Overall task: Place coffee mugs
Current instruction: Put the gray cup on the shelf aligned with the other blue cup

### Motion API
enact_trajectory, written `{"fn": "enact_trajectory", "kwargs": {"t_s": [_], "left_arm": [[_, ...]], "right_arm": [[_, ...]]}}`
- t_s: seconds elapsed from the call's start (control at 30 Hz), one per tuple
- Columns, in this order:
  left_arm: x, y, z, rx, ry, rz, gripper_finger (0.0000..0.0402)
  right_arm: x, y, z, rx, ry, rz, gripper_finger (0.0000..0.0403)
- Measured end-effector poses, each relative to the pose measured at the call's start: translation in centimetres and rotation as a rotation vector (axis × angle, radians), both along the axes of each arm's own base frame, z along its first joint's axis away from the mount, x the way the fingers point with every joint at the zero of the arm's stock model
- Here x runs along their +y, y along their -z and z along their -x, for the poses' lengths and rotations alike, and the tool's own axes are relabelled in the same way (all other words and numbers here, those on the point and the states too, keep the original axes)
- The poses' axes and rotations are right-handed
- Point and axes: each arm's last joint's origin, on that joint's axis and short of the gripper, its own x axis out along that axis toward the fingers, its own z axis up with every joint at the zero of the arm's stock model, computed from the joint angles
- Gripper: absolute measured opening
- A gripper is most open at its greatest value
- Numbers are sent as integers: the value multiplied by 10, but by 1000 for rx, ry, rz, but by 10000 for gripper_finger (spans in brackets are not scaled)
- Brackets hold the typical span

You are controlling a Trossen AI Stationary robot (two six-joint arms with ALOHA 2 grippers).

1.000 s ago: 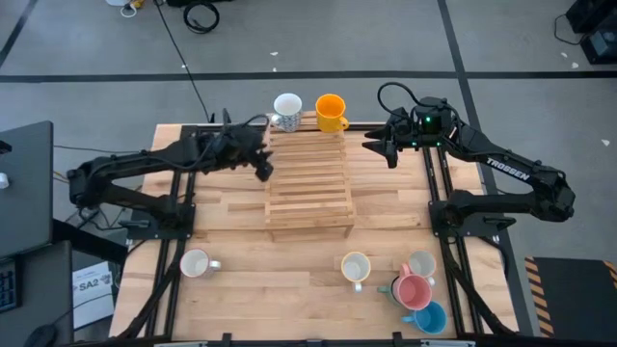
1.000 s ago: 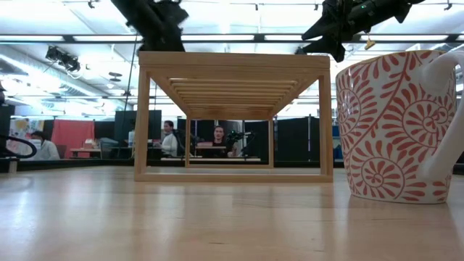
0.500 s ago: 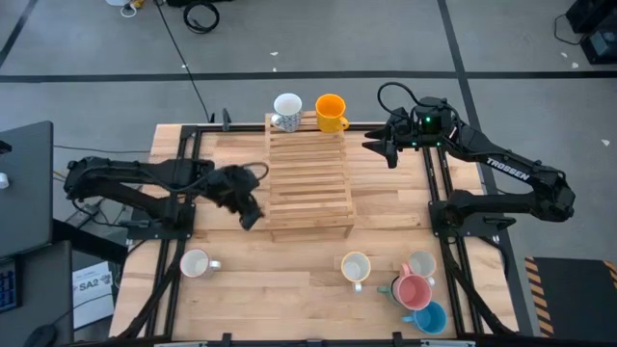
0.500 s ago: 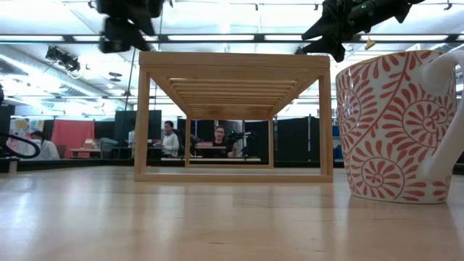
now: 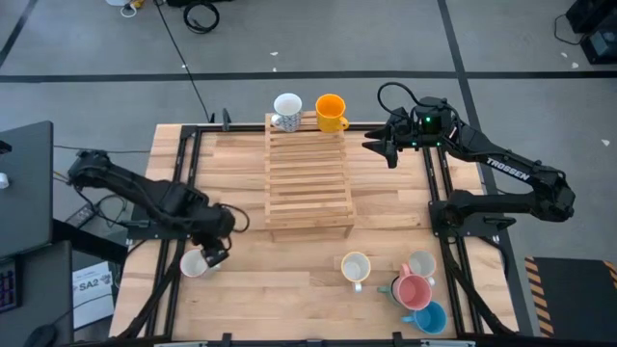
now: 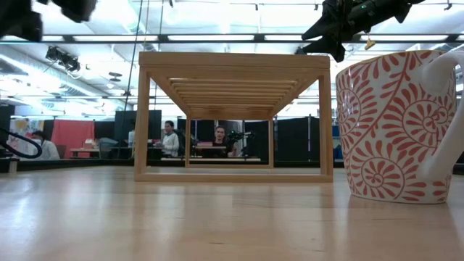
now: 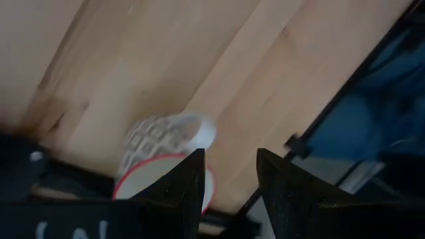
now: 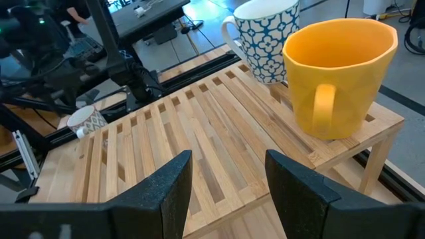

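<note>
A: Wooden rack (image 5: 308,183) same place mid-bench (image 5: 241,294). Blue-patterned white mug (image 5: 287,110) and orange mug (image 5: 330,111) side by side on its far end, unmoved.

B: Left arm?

A: Gone from the rack's far left corner, where seen a second ago. Now down at the near left of the bench. Left gripper (image 5: 218,253) just over the lone white mug (image 5: 194,264), fingers (image 7: 182,189) spread, nothing showing between them but the mug's rim and bare wood.

B: Right side?

A: No change. Right gripper (image 5: 376,146) hanging by the rack's far right corner, released, empty.

B: Other mugs?

A: Cream mug (image 5: 356,267) alone near the front. Cluster at the near right: white one (image 5: 421,263), pink mug (image 5: 414,291), blue mug (image 5: 430,318), touching or nearly so.

B: Hard to make out?

A: Dark green mug (image 5: 393,287) mostly covered by the pink one. Lone mug half behind a finger in the left wrist view. Red-patterned mug (image 6: 391,130) cut off at the low view's edge; cannot match it to the overhead. Left arm barely in that view.
</note>
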Motion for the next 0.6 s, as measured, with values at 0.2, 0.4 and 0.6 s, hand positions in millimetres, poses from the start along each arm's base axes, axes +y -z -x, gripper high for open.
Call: {"fn": "enact_trajectory", "kwargs": {"t_s": [0.2, 0.4, 0.6], "left_arm": [[-15, 1, 12, 13, 100, -70, 142], [-26, 3, 24, 48, 187, -109, 142], [-26, 4, 35, 78, 251, -216, 142]], "right_arm": [[0, 0, 0, 0, 0, 0, 197], [0, 0, 0, 0, 0, 0, 197], [0, 0, 0, 0, 0, 0, 197]]}}
